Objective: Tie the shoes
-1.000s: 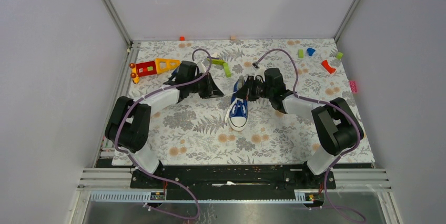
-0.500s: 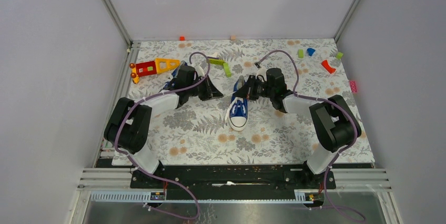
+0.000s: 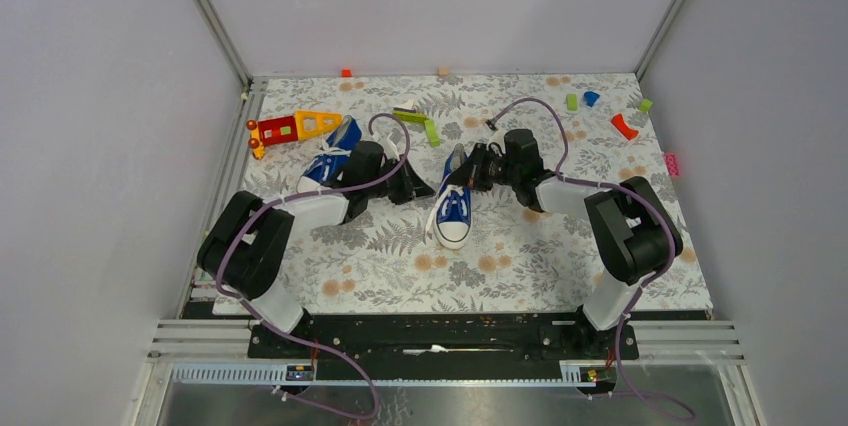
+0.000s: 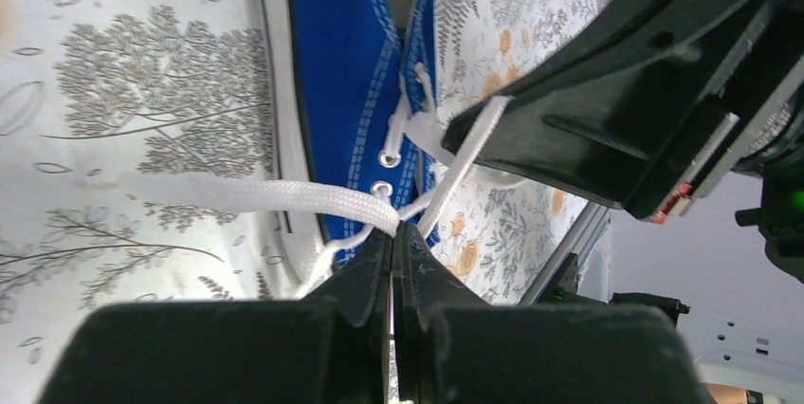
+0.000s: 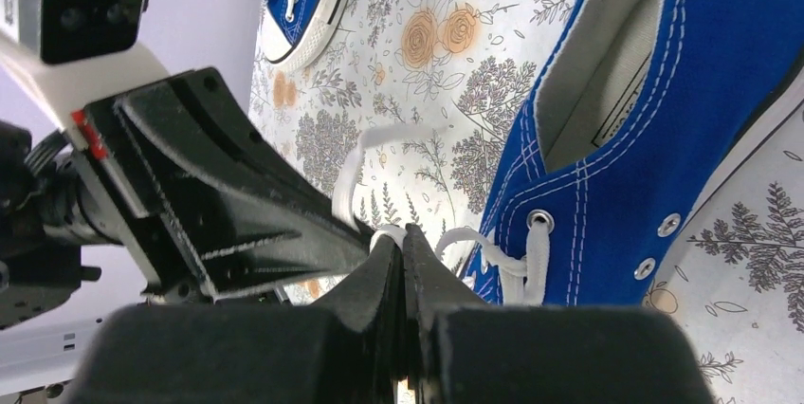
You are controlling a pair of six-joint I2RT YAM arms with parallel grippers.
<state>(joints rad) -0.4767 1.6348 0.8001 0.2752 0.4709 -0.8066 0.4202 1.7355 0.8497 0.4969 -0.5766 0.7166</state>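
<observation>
**Two grippers, each pinching a lace of the middle shoe**

Your left gripper (image 4: 393, 230) has its fingers pressed together on a white lace strand (image 4: 275, 197). In the left wrist view the strand runs in across the floral mat (image 4: 123, 91) and ends right at the closed tips. That spot is just beside the lower eyelets of the middle shoe (image 4: 341, 72).

Your right gripper (image 5: 403, 238) is clamped too. Its fingers pinch a second strand (image 5: 346, 186), which curls over the mat beside the shoe's open collar before it reaches the tips.

From above, you see the middle shoe near the centre of the mat, upright on its sole. Its white toe cap points toward the arm bases and its heel toward the back wall. The two grippers meet over the middle of the shoe, the left one from the left side and the right one from the right, close to each other. Each wrist view shows the other gripper's black body filling part of the frame.

The other shoe (image 3: 332, 154) lies apart at the left rear, just beyond your left arm and near the red-orange-yellow toy (image 3: 293, 128). You can see its white laces lying across its top. A green piece (image 3: 425, 124) sits behind the grippers, and small coloured blocks (image 3: 623, 126) are scattered toward the far right corner.
</observation>
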